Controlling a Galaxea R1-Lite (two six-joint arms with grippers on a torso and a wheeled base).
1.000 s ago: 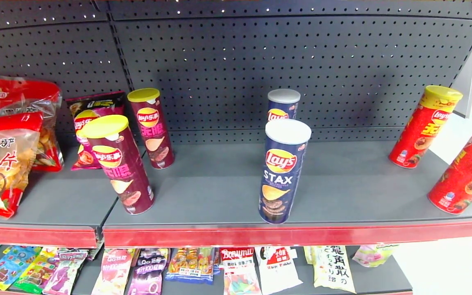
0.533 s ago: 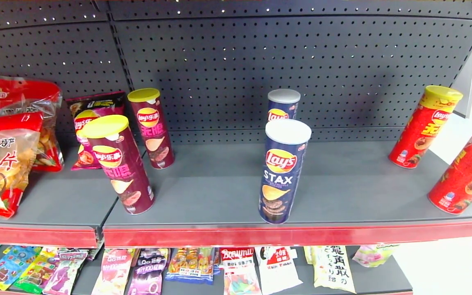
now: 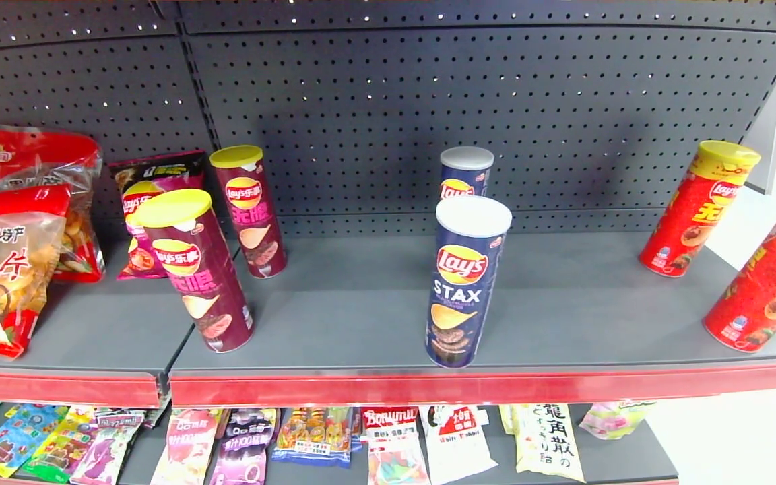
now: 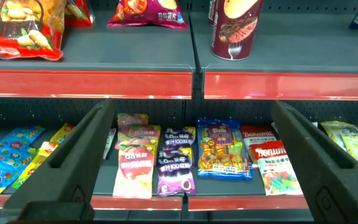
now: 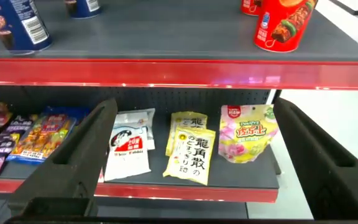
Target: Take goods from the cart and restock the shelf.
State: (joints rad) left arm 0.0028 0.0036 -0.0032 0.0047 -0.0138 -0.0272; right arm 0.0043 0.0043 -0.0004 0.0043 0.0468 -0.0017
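Blue chip can (image 3: 467,283), a smooth cylinder, stands upright near centre on the grey metal shelf (image 3: 361,316), long axis vertical, lid up; maroon can (image 3: 199,276) left, red can (image 3: 698,209) right. Both arms' jaws gape apart, empty.

Dark perforated back panel (image 3: 496,101) ran full width behind, w/ pinpoints of light thru holes near top left. Grey upper shelf board (image 3: 361,316) came in 2 sections, seam (image 3: 164,389) btwn them, each w/ glossy red front strip (image 3: 469,389). Lower shelf (image 3: 620,461) sat beneath, same grey. Pale floor (image 3: 731,438) lay at right; light grey upright panel (image 3: 768,128) stood by unit's right end.
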